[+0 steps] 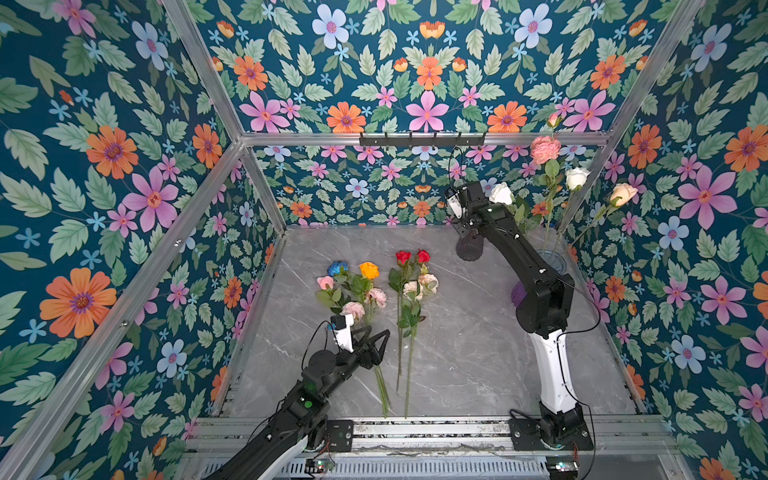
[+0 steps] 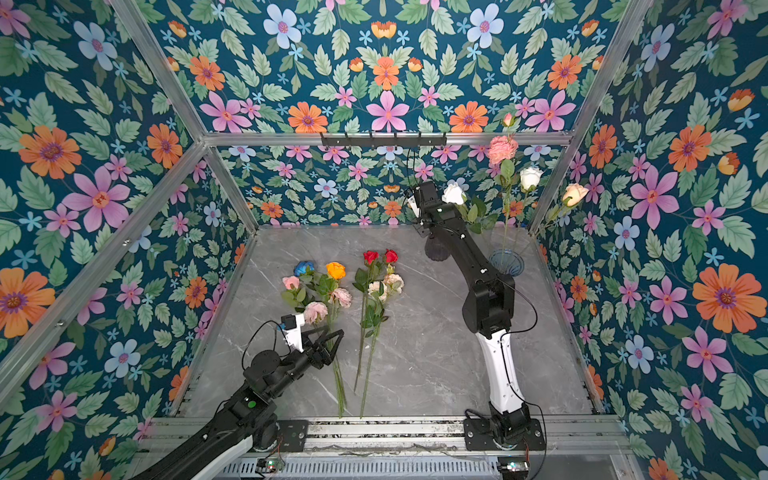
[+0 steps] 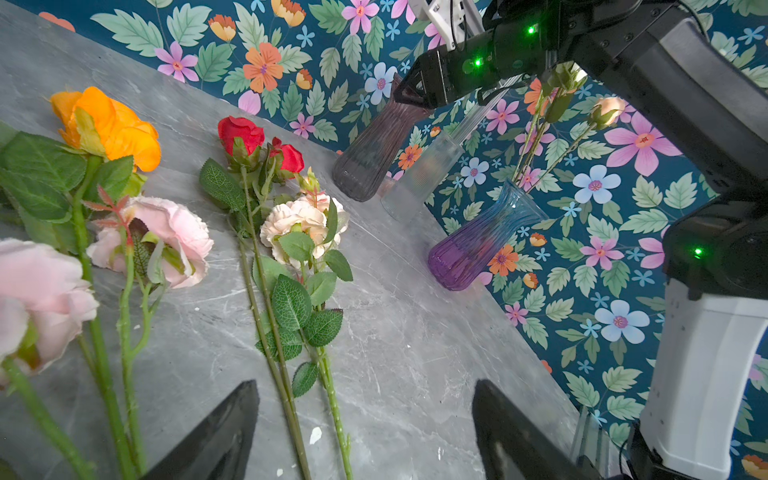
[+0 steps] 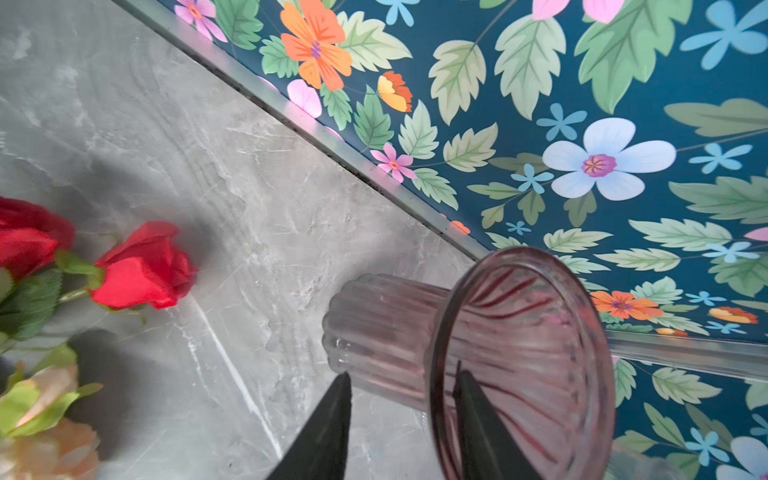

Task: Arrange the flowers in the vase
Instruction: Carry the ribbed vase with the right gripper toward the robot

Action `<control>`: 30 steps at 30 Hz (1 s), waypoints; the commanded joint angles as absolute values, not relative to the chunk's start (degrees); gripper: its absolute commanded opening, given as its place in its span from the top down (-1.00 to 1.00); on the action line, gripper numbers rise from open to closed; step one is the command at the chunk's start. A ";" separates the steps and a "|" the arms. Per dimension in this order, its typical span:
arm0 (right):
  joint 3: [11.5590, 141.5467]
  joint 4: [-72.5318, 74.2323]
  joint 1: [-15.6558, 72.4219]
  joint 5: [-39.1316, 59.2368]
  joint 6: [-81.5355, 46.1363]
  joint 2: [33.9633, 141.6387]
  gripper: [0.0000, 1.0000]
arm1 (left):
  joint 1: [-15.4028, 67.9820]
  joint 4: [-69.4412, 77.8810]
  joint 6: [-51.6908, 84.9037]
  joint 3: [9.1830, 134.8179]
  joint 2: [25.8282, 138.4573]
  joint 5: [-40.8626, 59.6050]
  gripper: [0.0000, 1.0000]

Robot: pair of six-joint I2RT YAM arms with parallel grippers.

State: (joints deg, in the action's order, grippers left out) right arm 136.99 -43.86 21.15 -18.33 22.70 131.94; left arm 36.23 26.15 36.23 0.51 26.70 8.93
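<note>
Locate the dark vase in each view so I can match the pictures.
Top view: dark vase at the back, right of centre.
Top view: same spot.
Left wrist: upper middle.
Right wrist: lower right, right gripper pinching its rim.
Shared landmark: red roses, beside the vase in all four.
</note>
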 commanded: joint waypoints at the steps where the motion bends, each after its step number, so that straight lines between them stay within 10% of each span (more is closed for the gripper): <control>1: 137.19 -45.22 21.24 -19.28 22.15 133.17 0.22 | 36.21 27.99 36.55 -2.01 26.69 9.05 -0.66; 12: 137.05 -45.46 21.25 -18.58 20.54 132.21 0.25 | 36.21 28.04 36.54 -2.04 26.73 8.96 -0.66; 30: 135.20 -47.17 21.52 -19.48 19.43 130.54 1.00 | 36.21 27.86 36.65 -2.11 26.40 8.66 -0.66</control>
State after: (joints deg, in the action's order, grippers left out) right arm 136.27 -45.17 21.15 -20.97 20.82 131.33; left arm 36.23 26.17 36.25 0.51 26.35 8.88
